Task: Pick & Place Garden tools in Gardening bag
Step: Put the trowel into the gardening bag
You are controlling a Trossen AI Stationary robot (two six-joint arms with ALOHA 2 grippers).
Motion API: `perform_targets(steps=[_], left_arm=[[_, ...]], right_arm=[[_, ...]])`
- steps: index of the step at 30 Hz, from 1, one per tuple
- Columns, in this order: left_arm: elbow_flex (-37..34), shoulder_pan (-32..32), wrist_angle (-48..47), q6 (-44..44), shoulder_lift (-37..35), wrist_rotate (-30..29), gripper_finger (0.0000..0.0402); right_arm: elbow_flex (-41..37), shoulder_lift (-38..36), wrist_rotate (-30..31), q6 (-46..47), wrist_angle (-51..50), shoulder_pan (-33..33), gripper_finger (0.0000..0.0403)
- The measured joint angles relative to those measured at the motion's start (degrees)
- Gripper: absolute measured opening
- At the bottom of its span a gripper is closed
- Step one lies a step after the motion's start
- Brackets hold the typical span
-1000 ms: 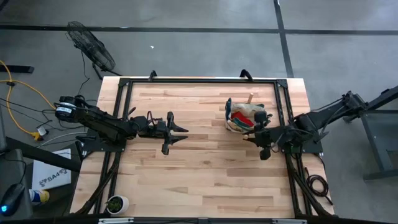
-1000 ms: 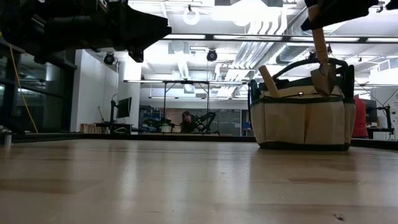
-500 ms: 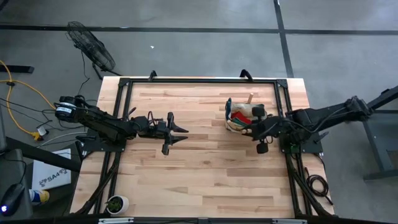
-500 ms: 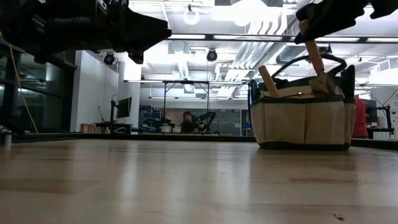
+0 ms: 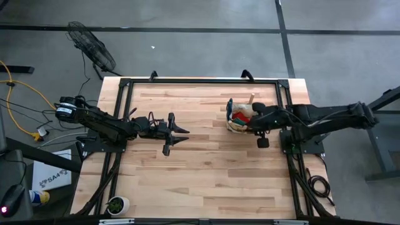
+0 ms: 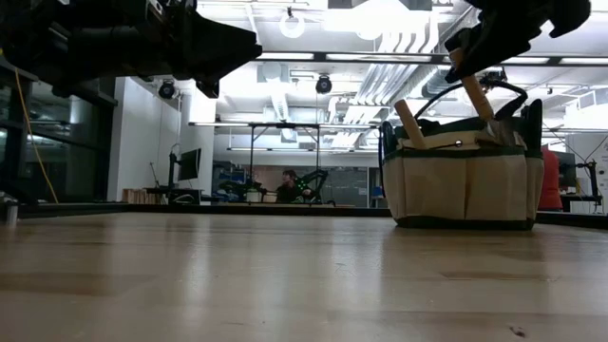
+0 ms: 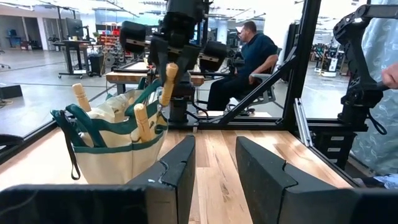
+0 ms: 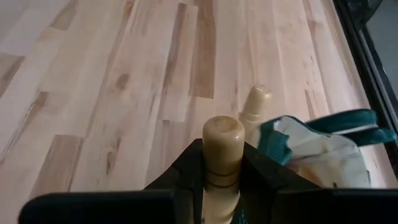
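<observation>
The beige gardening bag (image 5: 240, 117) with green trim stands on the table's right half; it also shows in the low view (image 6: 463, 180). Wooden tool handles (image 6: 410, 123) stick out of its top and something red (image 5: 239, 115) lies inside. My right gripper (image 5: 255, 120) is over the bag, shut on a wooden-handled tool (image 6: 472, 90) whose lower end is hidden inside the bag. My left gripper (image 5: 185, 134) is open and empty, above the table's middle left, well left of the bag. My right gripper pinches the tool's wooden handle (image 8: 221, 167) between its two fingers, just below the handle's rounded free end (image 8: 223, 132), which sticks out past them. It comes from above the bag. The handle (image 7: 169, 81) slants, with the tool's lower part down in the bag.
A black frame (image 5: 200, 82) runs round the tabletop. Bare wood (image 5: 206, 175) lies between the arms and toward the near edge. A person (image 7: 249, 59) sits beyond the table's right side, seen in the left wrist view.
My right gripper has moved a little with the tool, still over the bag. The tool has tipped from near upright to slanting, and its metal end, seen above the bag's rim before, has gone inside.
</observation>
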Motion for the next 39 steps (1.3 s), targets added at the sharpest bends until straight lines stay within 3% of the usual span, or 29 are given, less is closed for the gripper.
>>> perform_targets(steps=[8, 21, 29, 39], left_arm=[[0.0, 0.0, 0.0, 0.0, 0.0, 0.0, 0.0111], [0.0, 0.0, -0.7, -0.4, 0.0, 0.0, 0.0111], [0.0, 0.0, -1.0, -0.4, 0.0, 0.0, 0.0111], [0.0, 0.0, -1.3, -0.5, 0.0, 0.0, 0.0111]], right_arm=[[0.0, 0.0, -5.7, 1.8, -1.3, -5.3, 0.0061], [0.0, 0.0, -5.3, 3.3, -4.0, -9.0, 0.0061], [0.0, 0.0, -6.1, 3.3, -3.4, -9.2, 0.0099], [0.0, -0.5, -5.8, 3.1, -2.1, -9.2, 0.0086]])
